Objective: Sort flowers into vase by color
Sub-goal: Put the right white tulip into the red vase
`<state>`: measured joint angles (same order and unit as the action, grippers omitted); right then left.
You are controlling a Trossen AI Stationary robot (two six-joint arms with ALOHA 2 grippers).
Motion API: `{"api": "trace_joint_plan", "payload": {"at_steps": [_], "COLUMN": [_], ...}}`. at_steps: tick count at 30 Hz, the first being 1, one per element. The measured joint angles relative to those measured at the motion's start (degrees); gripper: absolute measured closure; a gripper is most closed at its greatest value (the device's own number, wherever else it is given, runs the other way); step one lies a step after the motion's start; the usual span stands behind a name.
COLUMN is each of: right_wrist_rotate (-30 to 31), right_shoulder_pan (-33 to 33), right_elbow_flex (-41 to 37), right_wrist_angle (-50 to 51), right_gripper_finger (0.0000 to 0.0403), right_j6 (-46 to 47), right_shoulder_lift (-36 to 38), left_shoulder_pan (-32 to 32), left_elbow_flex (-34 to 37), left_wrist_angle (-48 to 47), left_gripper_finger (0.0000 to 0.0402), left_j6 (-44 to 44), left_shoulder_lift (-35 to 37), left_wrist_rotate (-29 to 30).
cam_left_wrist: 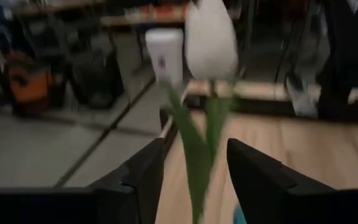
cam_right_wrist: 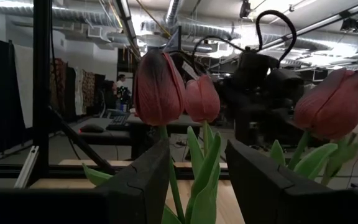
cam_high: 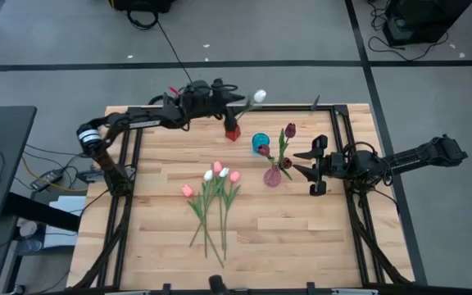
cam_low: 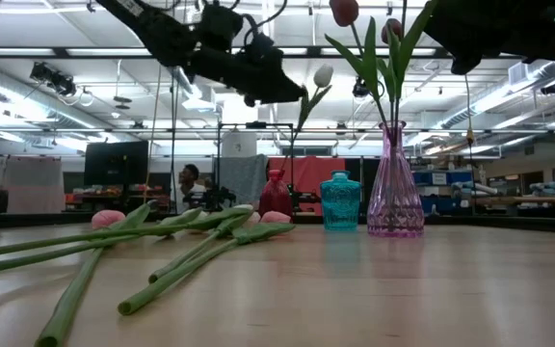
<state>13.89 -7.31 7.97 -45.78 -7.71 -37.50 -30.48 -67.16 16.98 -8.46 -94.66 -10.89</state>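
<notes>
Left gripper (cam_high: pixel 234 101) part open around a white tulip (cam_high: pixel 258 97) stem above the red vase (cam_high: pixel 233 132) at the bench's (cam_high: pixel 301 238) far edge, right gripper (cam_high: pixel 301 161) open beside the pink vase (cam_high: pixel 272 176) of maroon tulips (cam_high: pixel 289 130), blue vase (cam_high: pixel 260 143) between, pink and white tulips (cam_high: pixel 213 197) lying mid-bench.

Overhead cam looked straight down on the whole table (cam_high: pixel 301 238). Low cam sat at tabletop level, facing the room behind. Each wrist cam peered close past its own fingers. The pink vase (cam_low: pixel 394 193) showed in both high and low views.
</notes>
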Motion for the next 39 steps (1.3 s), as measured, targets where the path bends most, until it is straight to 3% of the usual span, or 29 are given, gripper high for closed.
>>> {"api": "trace_joint_plan", "payload": {"at_steps": [6,8,11,18,26,33,39], "right_wrist_rotate": [0.3,0.5,0.5,0.5,0.4,-0.5,-0.5], "right_shoulder_pan": [0.0,0.0,0.0,0.0,1.2,2.8,4.0], "right_elbow_flex": [0.0,0.0,0.0,0.0,0.0,0.0,0.0], "right_wrist_angle": [0.0,0.0,0.0,0.0,0.0,0.0,0.0], "right_gripper_finger": [0.0234,0.0234,0.0234,0.0234,0.0234,0.0234,0.0234], "right_j6": [-1.3,-1.2,-0.4,-1.8,-3.0,-2.6,-2.8], "right_shoulder_lift": [0.0,0.0,0.0,0.0,0.0,0.0,0.0], "left_shoulder_pan": [2.4,3.8,6.1,15.8,30.9,35.9,37.8], "left_elbow_flex": [0.0,0.0,0.0,0.0,0.0,0.0,0.0], "left_wrist_angle": [-16.0,-20.8,-31.0,-55.8,-54.2,-54.2,-54.2], "left_gripper_finger": [0.0216,0.0216,0.0216,0.0216,0.0216,0.0216,0.0217], "left_j6": [-0.3,1.0,9.6,33.3,48.0,59.3,62.9], "left_shoulder_lift": [5.5,6.9,8.2,6.5,-1.5,-7.7,-10.6], "left_wrist_rotate": [8.8,14.4,24.0,23.0,24.4,21.9,21.7]}}
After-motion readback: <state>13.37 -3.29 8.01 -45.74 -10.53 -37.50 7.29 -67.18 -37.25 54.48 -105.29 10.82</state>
